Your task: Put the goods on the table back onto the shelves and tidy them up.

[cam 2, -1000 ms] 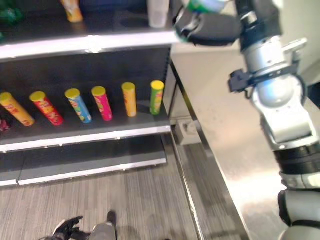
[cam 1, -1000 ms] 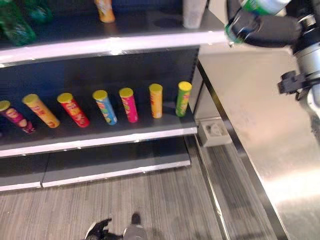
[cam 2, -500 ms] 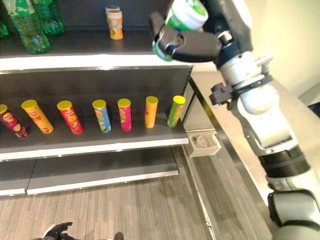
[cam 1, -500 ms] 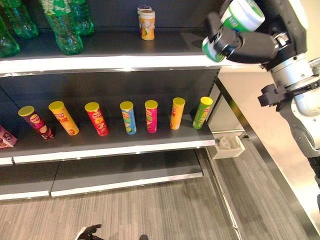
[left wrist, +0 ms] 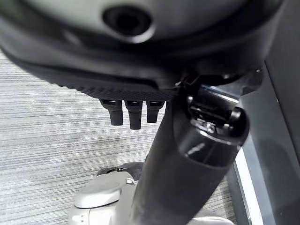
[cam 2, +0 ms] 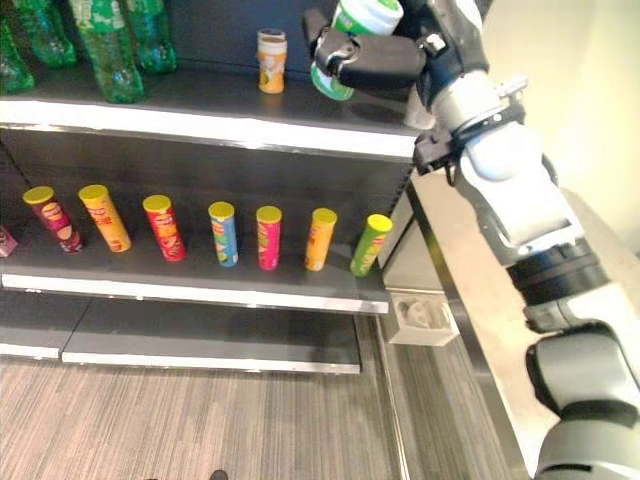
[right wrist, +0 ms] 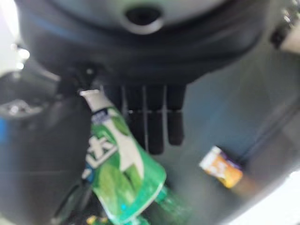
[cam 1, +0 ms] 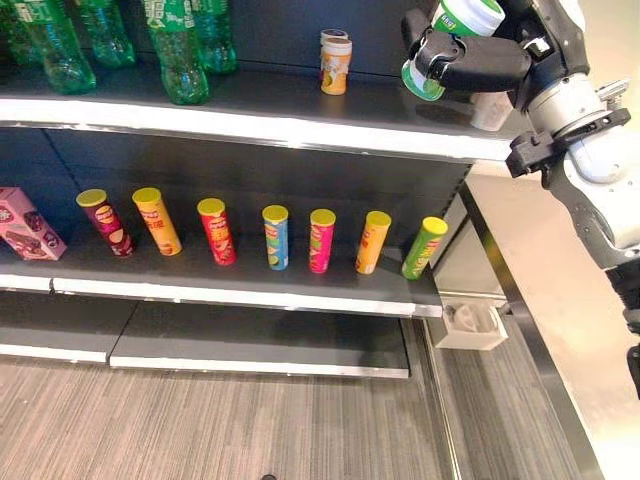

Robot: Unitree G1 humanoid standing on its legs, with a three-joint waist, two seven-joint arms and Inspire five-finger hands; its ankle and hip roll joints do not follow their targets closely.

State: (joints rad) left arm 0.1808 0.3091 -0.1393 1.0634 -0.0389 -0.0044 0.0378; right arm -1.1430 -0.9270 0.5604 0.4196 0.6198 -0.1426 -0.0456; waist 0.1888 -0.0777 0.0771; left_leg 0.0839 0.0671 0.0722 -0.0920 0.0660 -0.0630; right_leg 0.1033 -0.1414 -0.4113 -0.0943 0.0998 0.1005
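Green-and-white canister point(cam 1: 452, 40), white-lidded, tilted, apparently over the top shelf point(cam 1: 300, 125); right hand point(cam 1: 470, 62) curled round it.

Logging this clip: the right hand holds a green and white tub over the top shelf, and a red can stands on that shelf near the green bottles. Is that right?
One detail is wrong: the can on the top shelf is orange and yellow, not red, as the left eye view shows. The rest holds: the right hand holds the green and white tub over that shelf, with green bottles nearby.
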